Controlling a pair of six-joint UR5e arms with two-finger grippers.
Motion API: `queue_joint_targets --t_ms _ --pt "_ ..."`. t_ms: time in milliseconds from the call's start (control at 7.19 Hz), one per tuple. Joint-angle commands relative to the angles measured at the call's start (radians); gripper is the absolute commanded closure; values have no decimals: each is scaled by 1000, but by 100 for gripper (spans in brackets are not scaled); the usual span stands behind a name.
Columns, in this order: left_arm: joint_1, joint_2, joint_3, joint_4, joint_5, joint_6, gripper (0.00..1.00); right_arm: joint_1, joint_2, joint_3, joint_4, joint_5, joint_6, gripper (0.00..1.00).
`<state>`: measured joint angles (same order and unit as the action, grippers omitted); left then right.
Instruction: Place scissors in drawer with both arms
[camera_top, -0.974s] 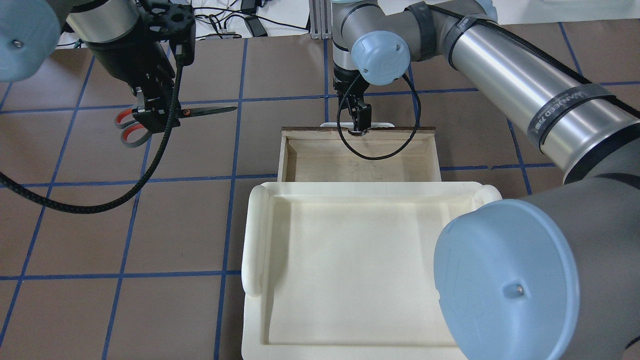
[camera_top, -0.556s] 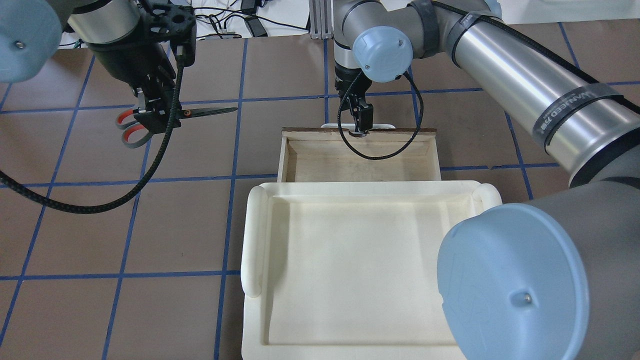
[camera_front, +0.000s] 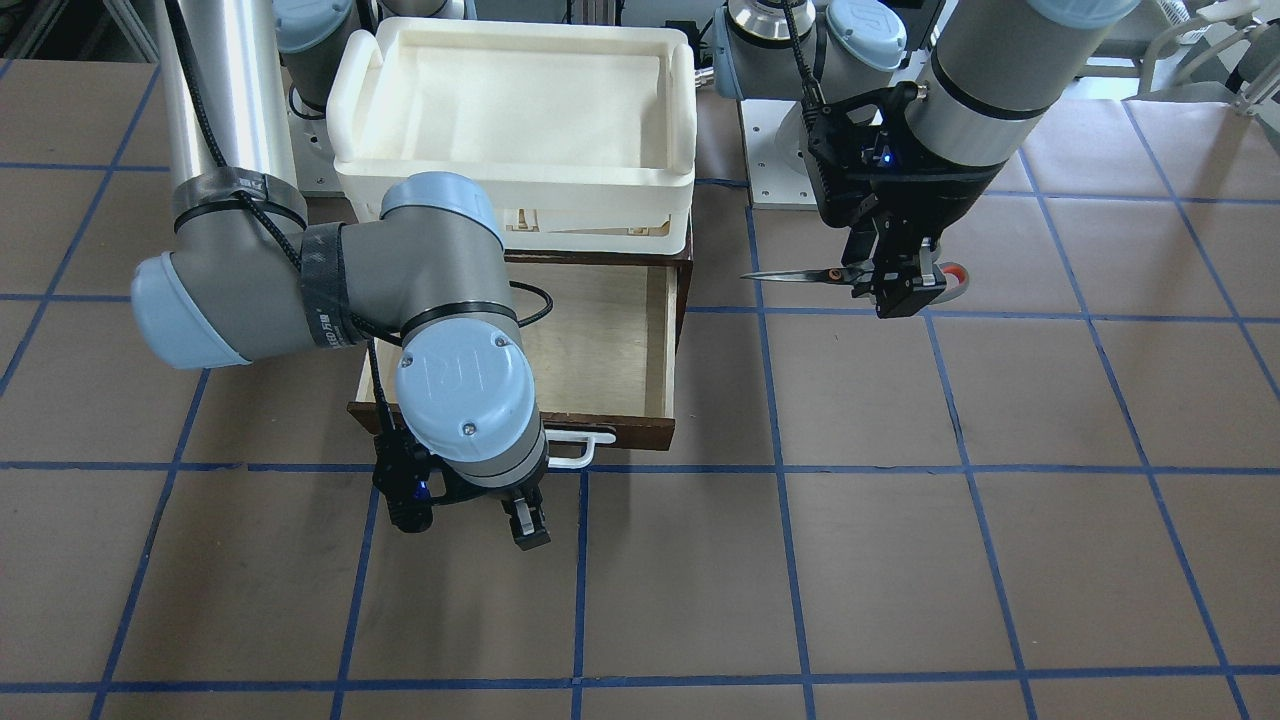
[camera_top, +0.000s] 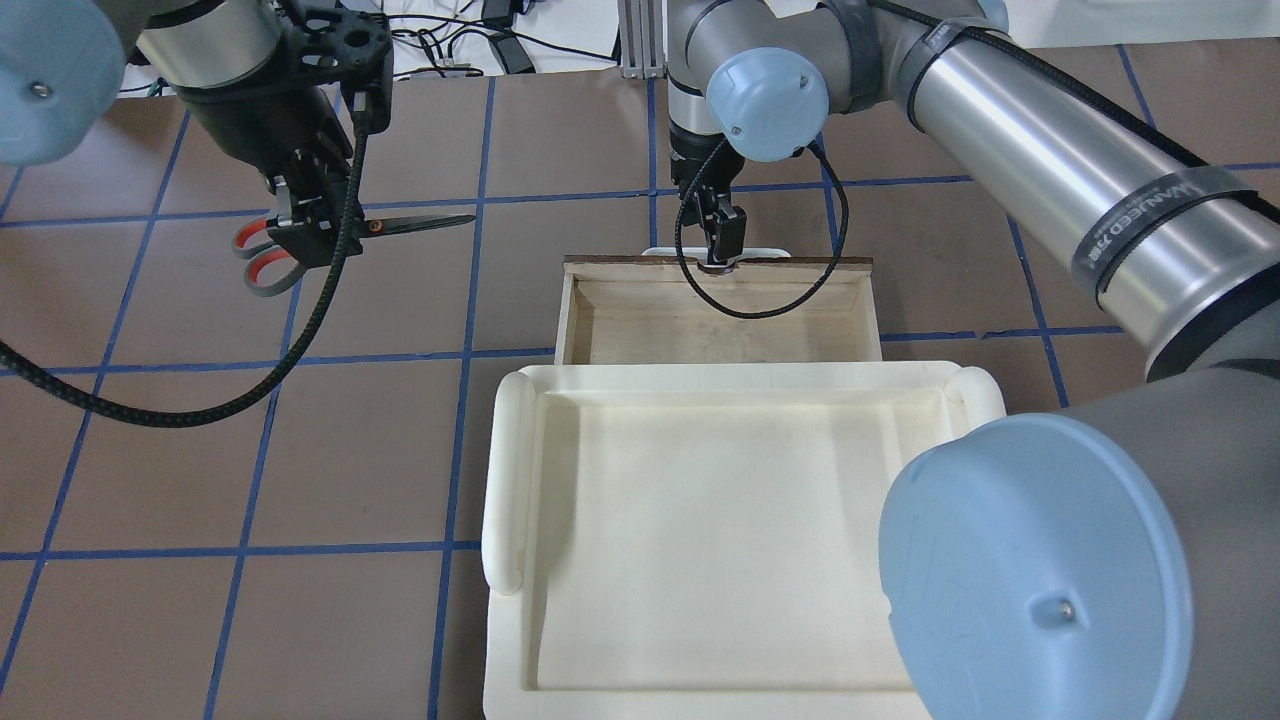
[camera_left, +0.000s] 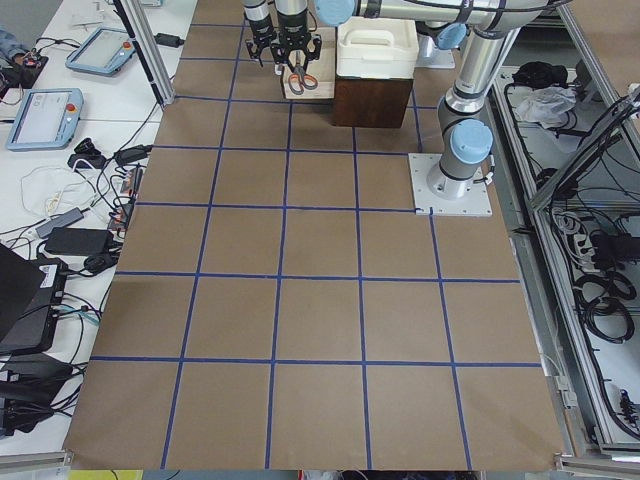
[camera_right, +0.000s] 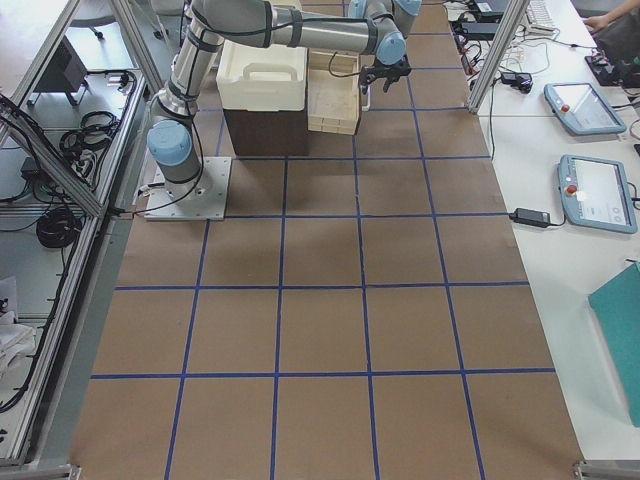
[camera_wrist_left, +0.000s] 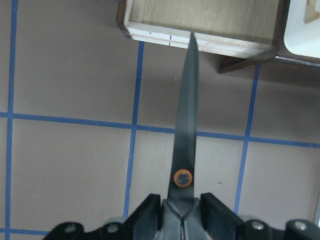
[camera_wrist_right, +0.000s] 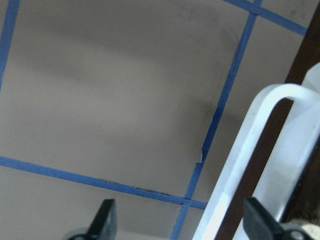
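Observation:
My left gripper (camera_top: 305, 228) is shut on the scissors (camera_top: 410, 221) near their pivot and holds them level above the table. The grey handles with orange-red loops point away from the drawer. The dark grey blades point toward the open dark brown drawer (camera_top: 566, 310). The left wrist view shows the blade (camera_wrist_left: 185, 125) with its tip over the drawer's side wall (camera_wrist_left: 200, 40). The front view shows the same hold (camera_front: 898, 288). My right gripper (camera_top: 721, 245) is open and hangs over the drawer's white bar handle (camera_front: 583, 452). In the right wrist view the handle (camera_wrist_right: 250, 160) lies between the spread fingertips (camera_wrist_right: 105, 220).
A white foam tray (camera_top: 510, 480) sits on top of the cabinet behind the open drawer, also in the front view (camera_front: 345, 90). The drawer's pale interior (camera_front: 600, 340) holds nothing. Brown table with blue grid lines lies all around. Black cables hang from both wrists.
The right arm's wrist has shifted slightly away from the drawer front. The left gripper with the scissors has barely moved.

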<state>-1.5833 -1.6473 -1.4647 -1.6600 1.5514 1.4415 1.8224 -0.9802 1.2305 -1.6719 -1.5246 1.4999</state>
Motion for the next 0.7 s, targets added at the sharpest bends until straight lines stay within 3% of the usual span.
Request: queue_joint_targets --t_ms 0,278,556 --pt "-76 -20 1 34 1 -13 100 -2 -18 -3 8 -9 -3 8" --pt "-154 -49 1 37 1 -83 100 -35 -66 -6 38 -11 -62 8" --pt "-198 -83 6 65 -5 -142 100 -99 -130 -3 70 -104 -327 5"
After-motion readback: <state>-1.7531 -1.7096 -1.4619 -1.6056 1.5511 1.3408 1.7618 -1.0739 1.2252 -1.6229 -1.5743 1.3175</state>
